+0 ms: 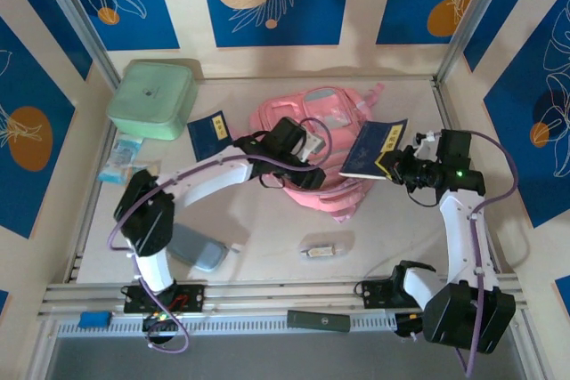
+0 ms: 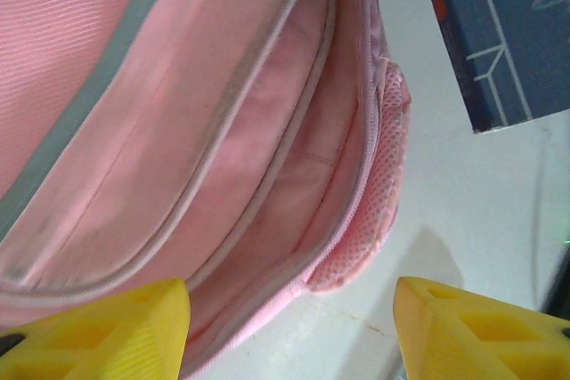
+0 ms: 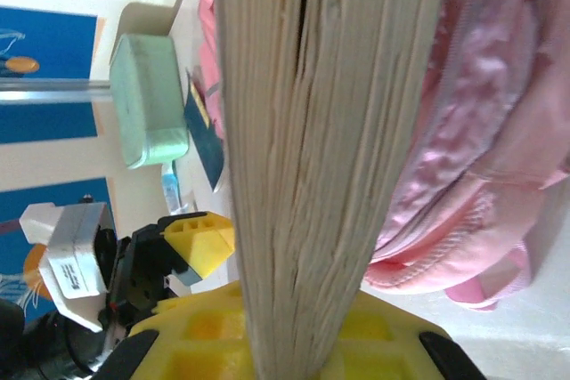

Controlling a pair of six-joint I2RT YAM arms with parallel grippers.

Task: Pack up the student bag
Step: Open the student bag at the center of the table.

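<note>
- Well, from above, the student bag (image 1: 331, 115) lay on the tabletop (image 1: 267, 229). The left hand (image 1: 303, 171) hovered over its near edge, and the right hand (image 1: 393, 166) held a dark blue book (image 1: 372, 147) just beside it, ready for loading, I'd guess.
- At the left wrist, yellow fingers (image 2: 107, 331) stood spread and empty above the bag's open pocket, likely leaving its mouth free.
- At the right wrist, the hand pinched the book, page edges showing, with the bag alongside.

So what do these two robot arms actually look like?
The left arm and right arm have white tubular links with chunky black joints and bases. A purple cable loops loosely along each. The fingers are bright yellow plastic wedges with hollow triangular cut-outs. A small green light glows on the right wrist.
</note>
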